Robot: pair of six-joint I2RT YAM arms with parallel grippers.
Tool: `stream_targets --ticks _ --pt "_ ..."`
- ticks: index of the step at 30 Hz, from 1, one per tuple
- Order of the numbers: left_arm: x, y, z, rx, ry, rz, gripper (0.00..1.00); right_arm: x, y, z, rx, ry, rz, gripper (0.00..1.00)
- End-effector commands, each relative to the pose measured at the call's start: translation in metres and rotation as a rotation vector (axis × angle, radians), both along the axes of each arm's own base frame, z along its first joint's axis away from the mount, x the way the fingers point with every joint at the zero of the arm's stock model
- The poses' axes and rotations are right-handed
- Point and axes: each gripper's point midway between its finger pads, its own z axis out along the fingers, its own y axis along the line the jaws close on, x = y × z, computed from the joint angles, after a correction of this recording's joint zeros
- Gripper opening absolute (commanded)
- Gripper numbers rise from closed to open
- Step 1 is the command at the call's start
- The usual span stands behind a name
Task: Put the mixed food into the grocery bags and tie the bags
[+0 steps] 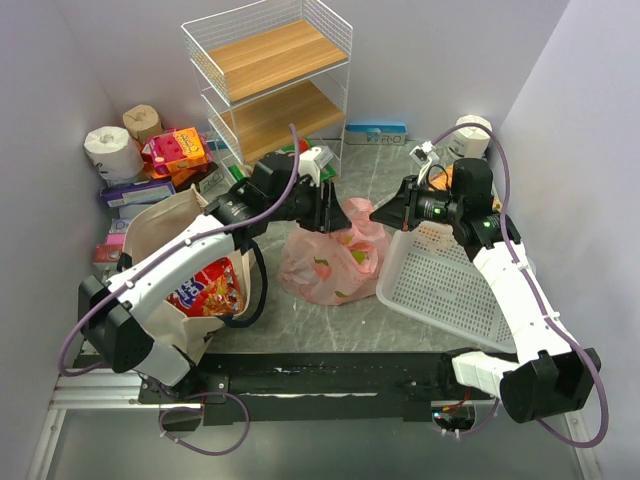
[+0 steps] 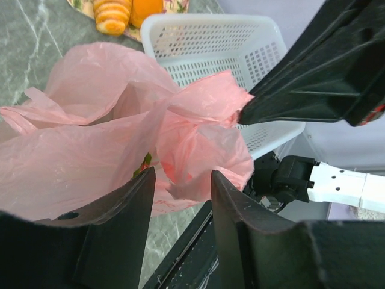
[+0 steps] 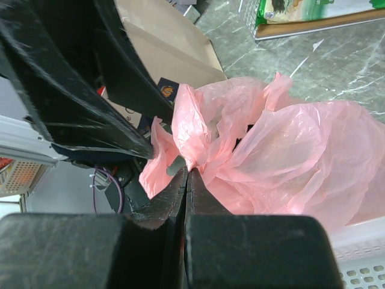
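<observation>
The thin pink plastic bag (image 1: 330, 258) sits in the middle of the table, its top bunched upward. My right gripper (image 3: 189, 171) is shut on a gathered fold of that pink bag (image 3: 289, 144) at its top. My left gripper (image 2: 180, 180) stands open, its fingertips at the bag's (image 2: 90, 138) upper edge, with loose pink film just beyond them. From above, the left gripper (image 1: 325, 215) and right gripper (image 1: 385, 213) face each other over the bag. The beige tote (image 1: 165, 235) stands at the left with a red snack packet (image 1: 208, 290) in it. An orange (image 2: 147, 6) lies beyond the basket.
A white perforated basket (image 1: 450, 285) lies tilted right beside the pink bag, under my right arm. A wire rack with wooden shelves (image 1: 270, 70) stands at the back. Toilet-paper rolls (image 1: 112, 150) and boxes (image 1: 175, 150) crowd the back left corner.
</observation>
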Motion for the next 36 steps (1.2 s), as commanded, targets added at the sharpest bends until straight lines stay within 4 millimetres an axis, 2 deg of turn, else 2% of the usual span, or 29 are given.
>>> stream_targets --ticks 1,2,5,6,7,8,10,12,17,20,23,27,31,32,36 --pt "-0.006 -0.010 0.005 -0.029 0.012 -0.045 0.48 0.000 -0.002 0.021 0.005 -0.073 -0.004 0.00" --pt "-0.008 -0.010 0.003 -0.028 0.014 -0.051 0.47 0.000 -0.003 0.021 0.003 -0.074 -0.008 0.00" --pt "-0.013 -0.011 0.004 -0.036 0.016 -0.073 0.28 0.000 -0.003 0.024 0.003 -0.081 -0.012 0.00" --pt "-0.015 -0.011 0.005 -0.039 0.019 -0.079 0.09 0.000 -0.004 0.025 0.004 -0.084 -0.014 0.00" --pt "-0.015 -0.011 0.009 -0.048 0.012 -0.078 0.01 -0.001 -0.003 0.027 0.004 -0.093 -0.014 0.00" --pt "-0.014 -0.010 0.011 -0.052 0.005 -0.064 0.01 -0.001 -0.004 0.029 0.006 -0.098 -0.016 0.00" --pt "-0.009 -0.007 0.028 -0.094 -0.023 -0.016 0.01 -0.008 -0.001 0.041 0.002 -0.146 0.018 0.00" --pt "-0.001 -0.003 0.033 -0.102 -0.025 0.045 0.01 -0.017 0.002 0.049 0.002 -0.166 0.047 0.00" --pt "0.010 0.000 0.020 -0.084 0.024 0.131 0.01 -0.040 0.010 0.060 0.022 -0.216 0.108 0.00" --pt "0.012 -0.002 0.021 -0.102 0.034 0.141 0.01 -0.053 0.024 0.054 0.021 -0.204 0.173 0.00" --pt "0.015 -0.002 0.021 -0.099 0.033 0.152 0.01 -0.066 0.044 0.040 0.007 -0.179 0.248 0.00" --pt "0.018 -0.002 0.021 -0.099 0.030 0.161 0.01 -0.069 0.061 0.013 -0.031 -0.125 0.281 0.00" --pt "0.019 0.000 0.023 -0.107 0.025 0.176 0.01 -0.059 0.061 -0.022 -0.132 -0.050 0.245 0.00" --pt "0.018 0.000 0.024 -0.111 0.025 0.177 0.01 -0.053 0.057 -0.037 -0.173 -0.009 0.206 0.00" --pt "0.014 0.003 0.027 -0.119 0.027 0.176 0.01 -0.037 0.049 -0.060 -0.246 0.045 0.111 0.00"
